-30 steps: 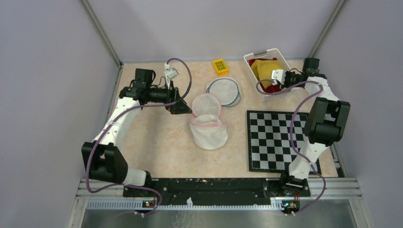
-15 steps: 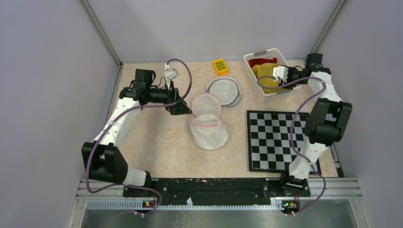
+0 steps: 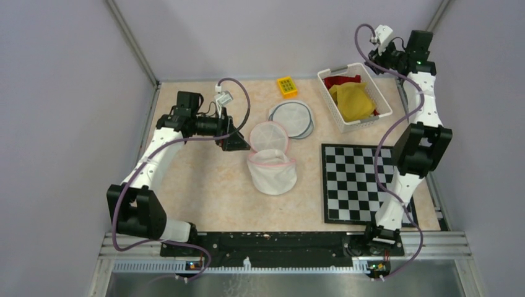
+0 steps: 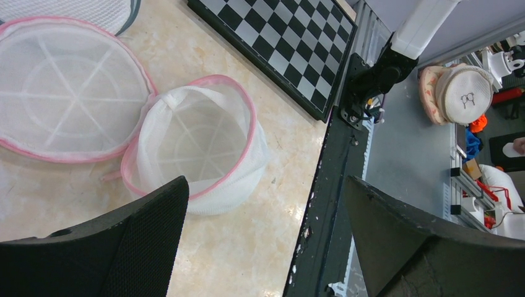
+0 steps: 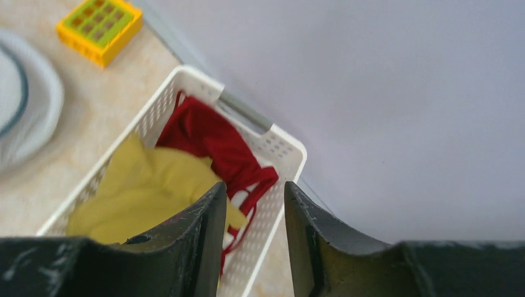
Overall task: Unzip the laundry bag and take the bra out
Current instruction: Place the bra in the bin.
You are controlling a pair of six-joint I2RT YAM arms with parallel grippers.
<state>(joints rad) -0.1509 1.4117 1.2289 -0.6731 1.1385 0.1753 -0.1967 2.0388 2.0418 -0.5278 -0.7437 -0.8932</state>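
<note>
From the top view, my right gripper (image 3: 379, 62) has risen well clear of the white basket (image 3: 330, 99); half a second ago it was low over the rim. The left arm has not moved. The laundry bag (image 3: 272, 175) stands open on the surface (image 3: 204, 192), its lid (image 3: 268, 136) flipped back, so I judge the unzipping done but the garments are still in the basket. A grey-rimmed mesh disc (image 3: 297, 116), a yellow block (image 3: 286, 86) and the checkerboard (image 3: 365, 185) lie around. Nothing blocks either arm.

From the left wrist, the left gripper (image 4: 266, 185) is spread wide and holds nothing. Beyond it I can see straight into the bag, and the mesh interior is empty.

From the right wrist, the fingers have a narrow gap with nothing between them. Below them the basket holds a yellow garment (image 5: 142, 185) and a red garment (image 5: 210, 142). The red one lies partly under the yellow one at the far end. Its thin straps make me think it is the bra, though I cannot be sure.
</note>
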